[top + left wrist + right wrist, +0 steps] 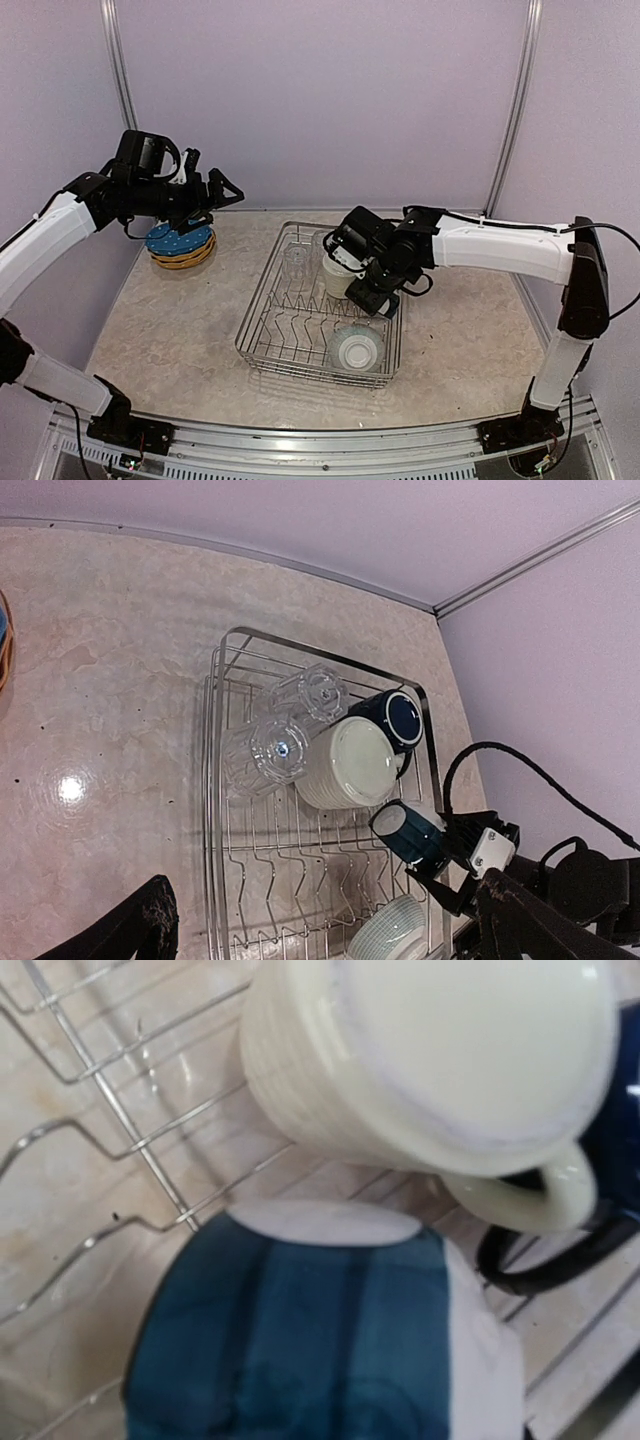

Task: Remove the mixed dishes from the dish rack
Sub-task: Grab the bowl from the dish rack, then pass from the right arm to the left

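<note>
The silver wire dish rack (262,318) stands mid-table. My right gripper (372,290) is over its right side, shut on a teal cup (408,832) that it holds tilted just above the wires; the cup fills the lower right wrist view (290,1340). Behind it in the rack lie a cream mug (350,763), a dark navy mug (397,718) and two clear glass tumblers (278,750). A teal-and-white bowl (357,349) sits upside down at the rack's near end. My left gripper (215,187) is open and empty, hovering above a stack of blue and yellow plates (180,243).
The plate stack stands on the table left of the rack, near the back wall. The rack's plate tines (300,880) hold nothing. Purple walls enclose the table at the back and both sides.
</note>
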Tool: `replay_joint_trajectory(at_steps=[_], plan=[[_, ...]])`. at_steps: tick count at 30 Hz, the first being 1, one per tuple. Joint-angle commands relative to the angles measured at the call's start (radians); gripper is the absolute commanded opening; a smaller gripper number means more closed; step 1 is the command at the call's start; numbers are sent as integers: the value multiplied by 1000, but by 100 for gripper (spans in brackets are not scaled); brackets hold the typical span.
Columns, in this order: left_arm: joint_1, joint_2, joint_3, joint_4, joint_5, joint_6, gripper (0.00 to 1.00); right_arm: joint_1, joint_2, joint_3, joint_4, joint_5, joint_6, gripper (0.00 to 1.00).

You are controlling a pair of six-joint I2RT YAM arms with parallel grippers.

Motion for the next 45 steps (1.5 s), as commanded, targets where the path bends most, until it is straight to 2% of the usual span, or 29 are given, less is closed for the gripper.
replay_joint_trajectory(at_steps=[1, 10, 16, 27, 35, 40, 45], plan=[[-7, 11, 18, 19, -11, 13, 99, 29, -83, 20, 14, 34, 61, 25], [-8, -1, 2, 5, -31, 28, 99, 38, -117, 40, 38, 14, 101, 23], [-6, -37, -57, 12, -37, -9, 99, 36, -125, 71, 88, -57, 129, 24], [-7, -38, -112, 93, 115, -92, 99, -17, -149, 39, 266, -230, 294, 21], [-26, 10, -117, 127, 178, -104, 99, -36, -147, 38, 292, -236, 322, 21], [-37, 34, -158, 223, 267, -165, 99, -109, -211, -78, 471, -416, 424, 21], [-70, 55, -193, 328, 330, -220, 94, -190, -302, -261, 758, -631, 591, 21]])
